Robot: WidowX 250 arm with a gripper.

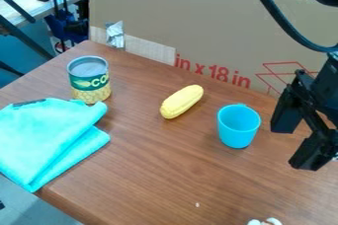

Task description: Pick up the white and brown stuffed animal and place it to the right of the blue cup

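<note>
Steer clear of the white piece (265, 221), nearest on the bench (165, 179). Centre the gripper (295, 145), open and empty, over the blue cup (238, 131) just beside, upright short of the far edge. Best to straddle one wall, squeeze lightly, then raise straight, missing the yellow corn (182, 101) closer to that edge.
</note>
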